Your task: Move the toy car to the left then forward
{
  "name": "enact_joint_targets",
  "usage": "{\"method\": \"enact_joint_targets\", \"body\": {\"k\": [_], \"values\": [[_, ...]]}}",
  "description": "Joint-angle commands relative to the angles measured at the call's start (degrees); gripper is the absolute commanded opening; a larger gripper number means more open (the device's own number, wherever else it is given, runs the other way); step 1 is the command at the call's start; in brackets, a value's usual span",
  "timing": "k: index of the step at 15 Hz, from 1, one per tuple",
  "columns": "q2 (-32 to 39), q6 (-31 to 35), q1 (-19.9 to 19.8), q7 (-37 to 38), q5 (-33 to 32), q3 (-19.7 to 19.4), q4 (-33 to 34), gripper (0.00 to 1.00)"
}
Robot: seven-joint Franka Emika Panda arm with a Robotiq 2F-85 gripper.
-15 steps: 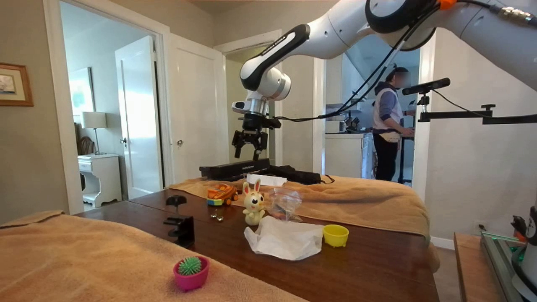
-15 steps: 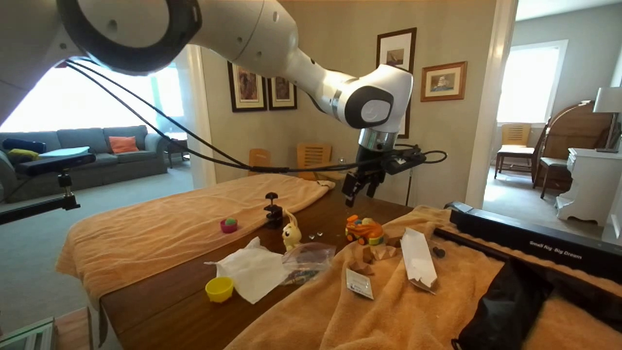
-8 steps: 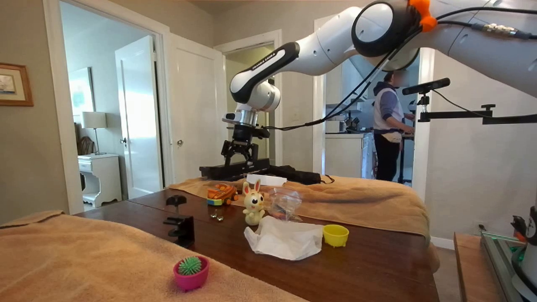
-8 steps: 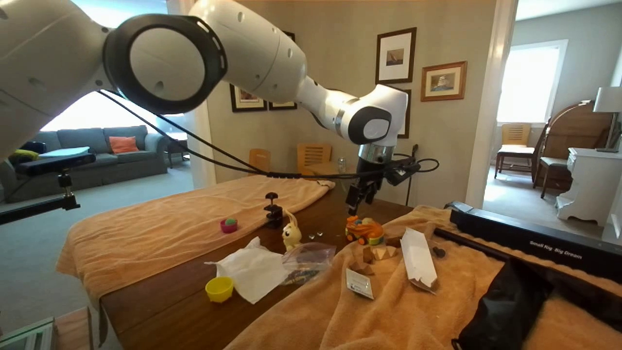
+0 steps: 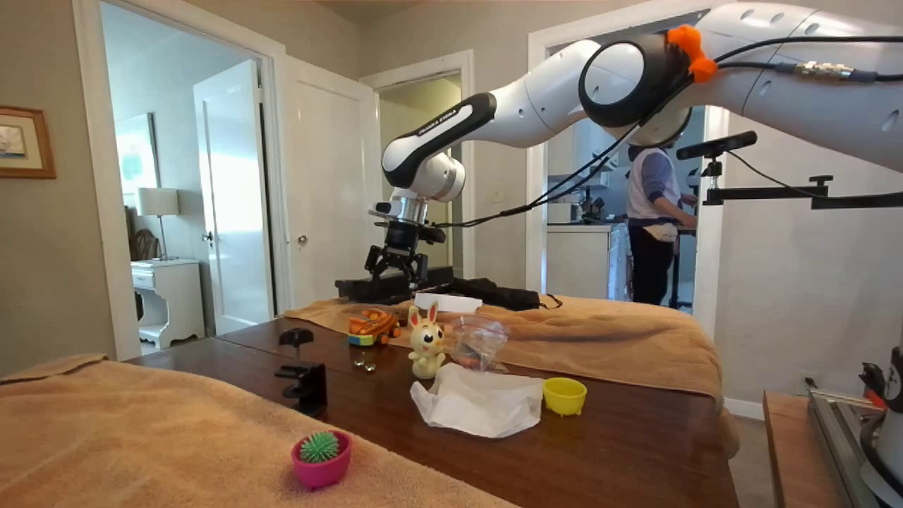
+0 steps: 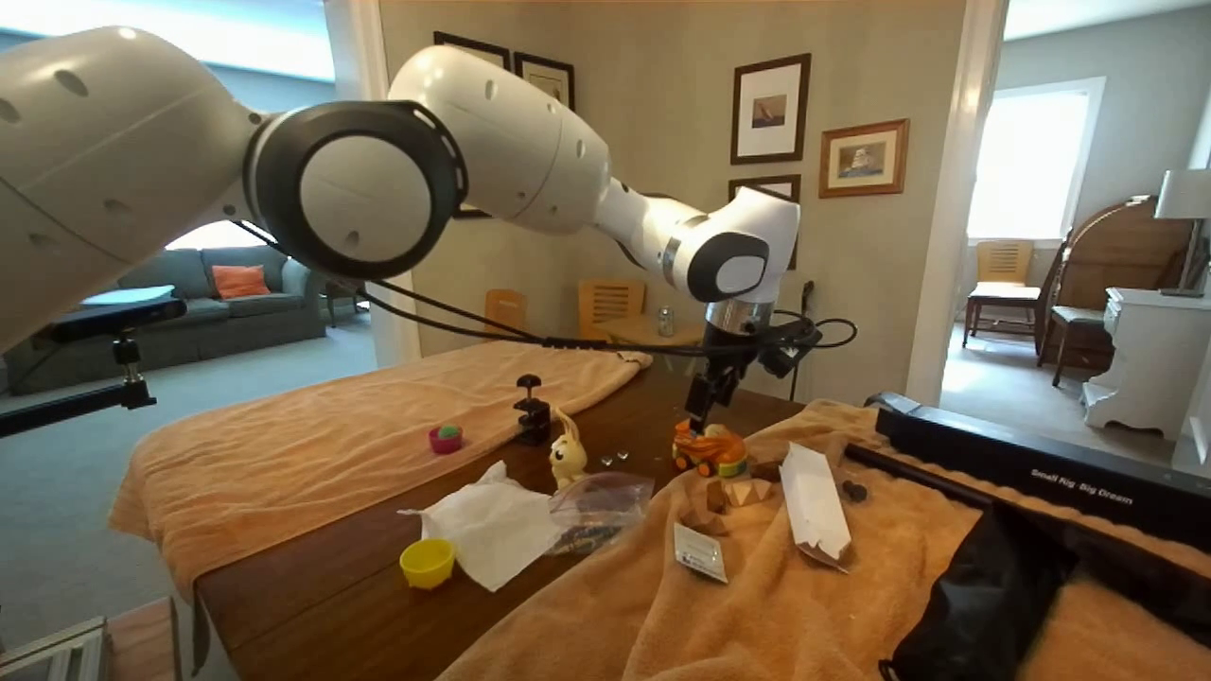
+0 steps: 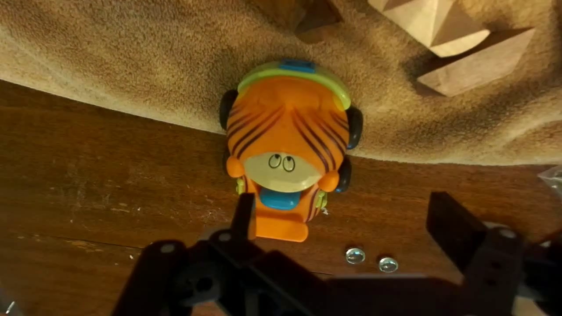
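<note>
My gripper (image 7: 344, 219), jaws spread and holding nothing, near the toy car (image 7: 287, 127).
In the wrist view the car lies at 11 o'clock from my gap, tail on the towel (image 7: 109, 66), nose pointing to 6 over the table (image 7: 131, 175); the width is, I judge, meant to straddle its body, and the offset likely calls for a shift first.
</note>
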Motion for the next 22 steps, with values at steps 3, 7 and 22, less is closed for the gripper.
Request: {"method": "enact_joint_targets", "body": {"k": [3,7,22], "values": [[6.1,-1.3,0.8,-1.4,-2.6,0.6,8.7,1.00],[8.2,-1.5,1.0,-1.6,-2.9,0.6,11.4,1.00],[14.8,-4.9,1.7,-1.2,-1.8,0.4,20.7,1.00]]}}
